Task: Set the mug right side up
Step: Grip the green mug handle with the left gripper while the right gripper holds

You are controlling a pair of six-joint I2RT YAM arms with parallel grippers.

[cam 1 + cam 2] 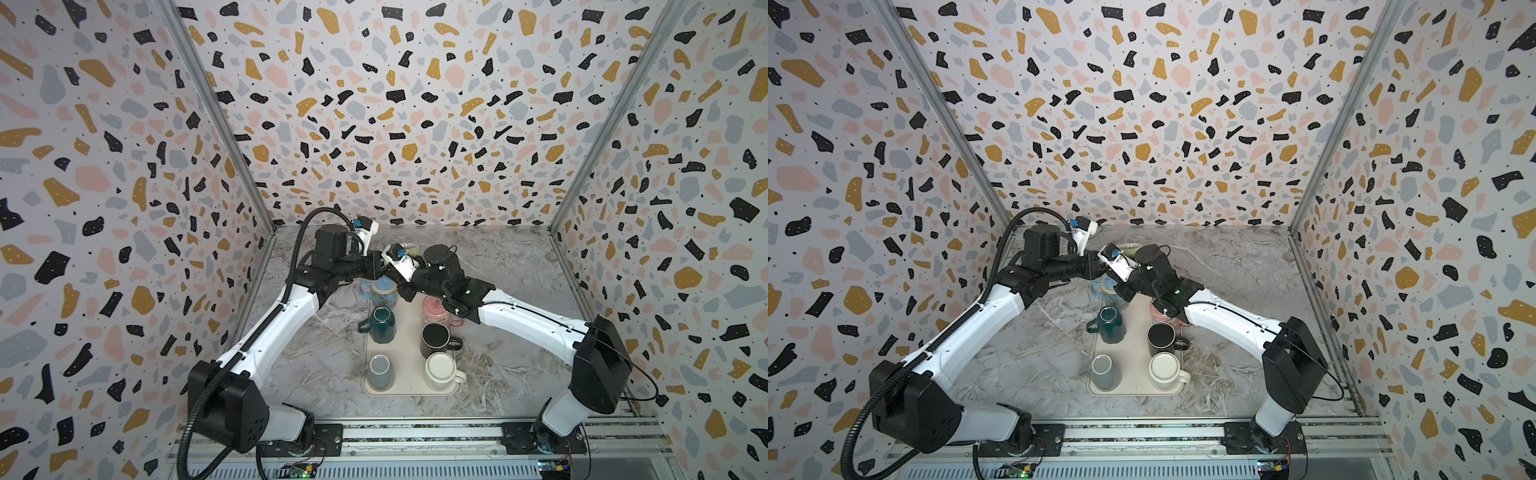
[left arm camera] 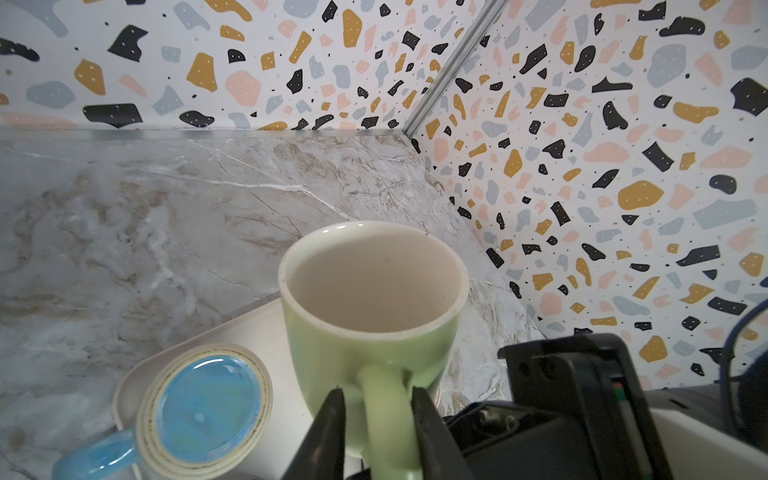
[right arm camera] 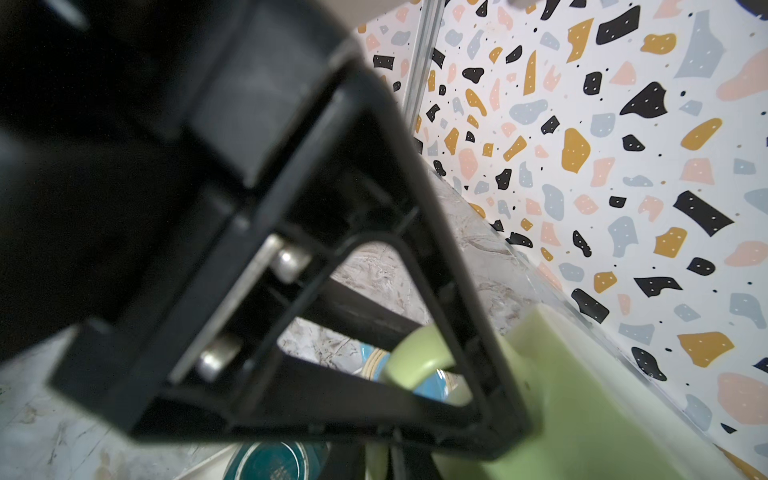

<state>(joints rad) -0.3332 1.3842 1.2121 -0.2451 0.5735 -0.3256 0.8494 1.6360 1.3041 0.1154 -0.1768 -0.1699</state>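
Green mug (image 2: 328, 357) is mouth up at the 12 o'clock end of the beige tray (image 1: 409, 376). Both wrists hide most of it in both top views, where only its rim shows. Cannot tell whether its base rests on anything.

Left gripper (image 2: 379, 399) reaches in from 9 o'clock, jaws narrow, one finger on each side of the mug's handle, pinching it.

Right gripper (image 3: 380, 463) reaches in from 3 o'clock. Its jaws are nearly closed, seemingly on the mug's handle, though that edge of the wrist view is dark and blurred.

Blue mug (image 1: 382, 291) stands upside down at the tray's 11 o'clock corner, just beside the green one. Teal mug (image 1: 382, 326) is next, at 6 o'clock of the blue
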